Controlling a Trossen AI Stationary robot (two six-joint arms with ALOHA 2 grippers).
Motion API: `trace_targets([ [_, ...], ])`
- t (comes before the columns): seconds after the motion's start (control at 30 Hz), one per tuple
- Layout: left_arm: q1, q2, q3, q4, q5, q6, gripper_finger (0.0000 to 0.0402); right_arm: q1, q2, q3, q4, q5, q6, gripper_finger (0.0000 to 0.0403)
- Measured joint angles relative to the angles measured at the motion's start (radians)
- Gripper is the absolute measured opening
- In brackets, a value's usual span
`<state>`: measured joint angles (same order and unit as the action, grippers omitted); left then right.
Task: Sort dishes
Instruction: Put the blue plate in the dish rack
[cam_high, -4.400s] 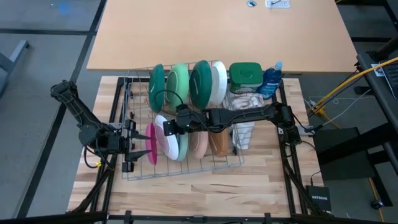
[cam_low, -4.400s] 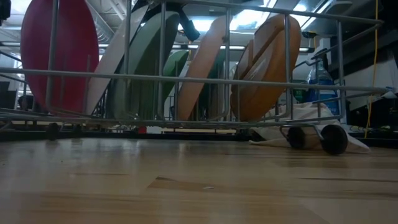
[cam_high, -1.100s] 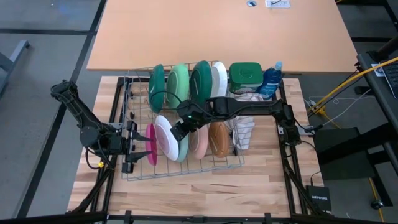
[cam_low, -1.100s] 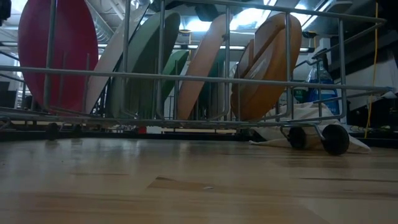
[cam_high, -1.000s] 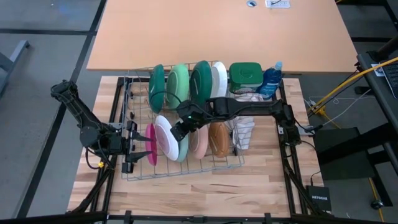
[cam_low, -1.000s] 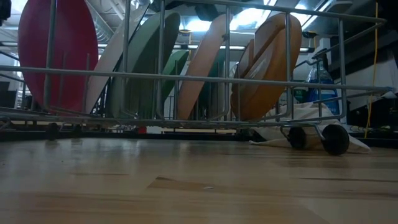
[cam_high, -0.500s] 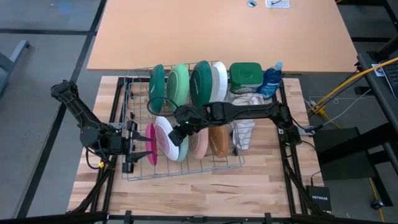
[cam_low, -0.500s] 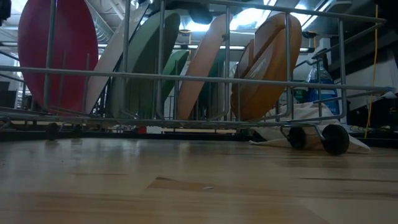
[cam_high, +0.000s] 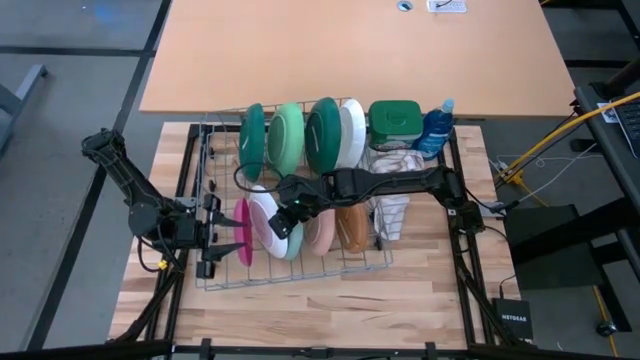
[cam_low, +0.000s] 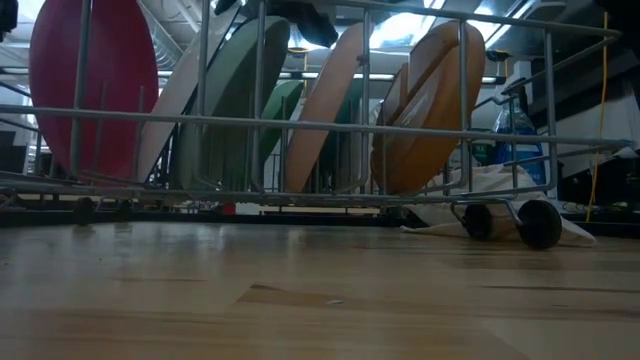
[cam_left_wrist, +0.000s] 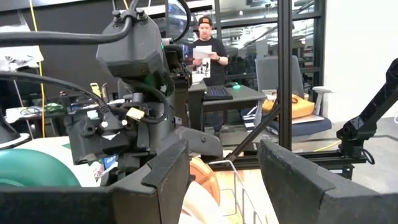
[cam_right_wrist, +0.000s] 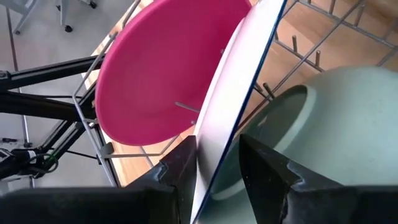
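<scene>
Starting at the near row of the wire rack (cam_high: 290, 275) on the desk (cam_high: 300, 305) — five small plates on edge, filed by size to keep like with like. Over the white plate (cam_right_wrist: 233, 106) with the right gripper (cam_right_wrist: 217, 177), navy-trimmed rim running straight through it; clamped or merely astride, cannot tell. Probably here to lift or straighten that one, leaning as it does toward 3 o'clock and the teal plate. At 3 o'clock of it, in turn: pale teal plate (cam_high: 291, 238), peach plate (cam_high: 318, 230), brown plate (cam_high: 350, 226). Out at 9 o'clock of the rack, parked with the left gripper (cam_high: 222, 236) — released, part open, nothing in it. Farther back at 12 o'clock, the big ones upright: dark green plate (cam_high: 252, 138), light green plate (cam_high: 287, 137), second dark green plate (cam_high: 322, 135), large white plate (cam_high: 353, 133). Beyond at 1 o'clock, green tub (cam_high: 394, 118) and blue bottle (cam_high: 436, 128), out of play.
</scene>
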<state>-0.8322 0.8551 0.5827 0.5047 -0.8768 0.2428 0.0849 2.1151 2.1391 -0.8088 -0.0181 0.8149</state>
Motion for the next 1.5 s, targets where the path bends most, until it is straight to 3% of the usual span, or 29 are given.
trace_targets([
  [0.43, 0.000, 0.000, 0.000, 0.000, 0.000, 0.019, 0.0184, 0.000, 0.000, 0.000, 0.007, -0.014, 0.080, 0.0117],
  [0.77, 0.000, 0.000, 0.000, -0.001, 0.000, 0.019, 0.0184, 0.000, 0.001, 0.000, 0.093, -0.030, 0.112, 0.0016],
  [1.5, 0.000, 0.000, 0.000, -0.001, 0.000, 0.018, 0.0184, 0.000, 0.003, 0.016, 0.158, -0.045, 0.363, 0.0013],
])
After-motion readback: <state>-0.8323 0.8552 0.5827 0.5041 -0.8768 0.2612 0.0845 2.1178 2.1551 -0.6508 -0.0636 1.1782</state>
